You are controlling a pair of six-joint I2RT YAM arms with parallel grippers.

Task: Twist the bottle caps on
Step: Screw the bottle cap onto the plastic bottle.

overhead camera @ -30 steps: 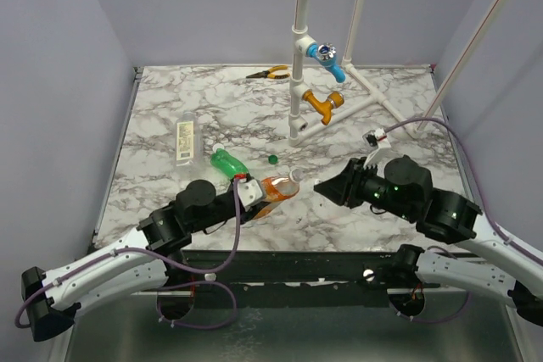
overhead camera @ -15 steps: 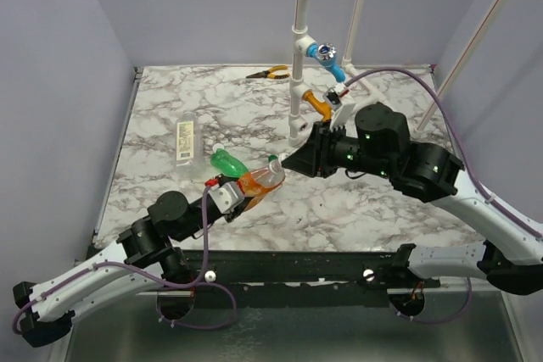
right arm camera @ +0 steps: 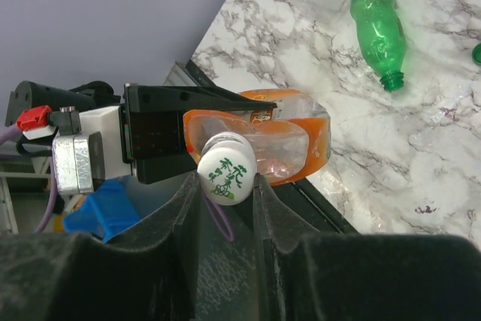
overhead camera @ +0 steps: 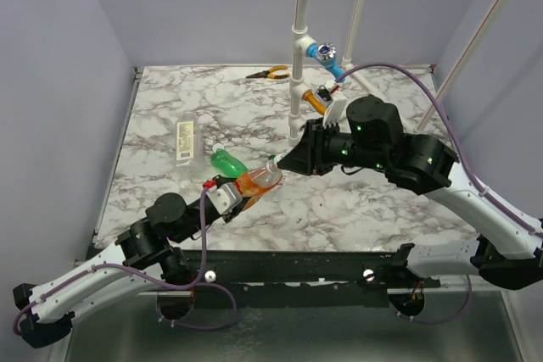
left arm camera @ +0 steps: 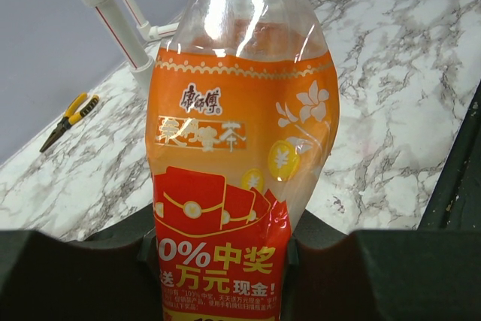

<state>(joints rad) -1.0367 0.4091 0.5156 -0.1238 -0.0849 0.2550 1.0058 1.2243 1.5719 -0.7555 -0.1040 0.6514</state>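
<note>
Bright even light, soft shadows, sharp focus (wrist foregrounds dark, blurred)

Your top view looks down from high behind over the whole marble table (overhead camera: 170,99), your left wrist view sits tight against the orange bottle (left arm camera: 233,148), facing the right edge, your right wrist view meets its white cap (right arm camera: 225,173) end-on, all share that bottle.

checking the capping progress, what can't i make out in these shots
Neck thread of the orange bottle: right wrist view, covered by the white cap; how far on, unclear.
Its mouth: left wrist view, cut off by the top edge.
The dark green cap: right wrist view, mostly cut off by the right edge.
</note>
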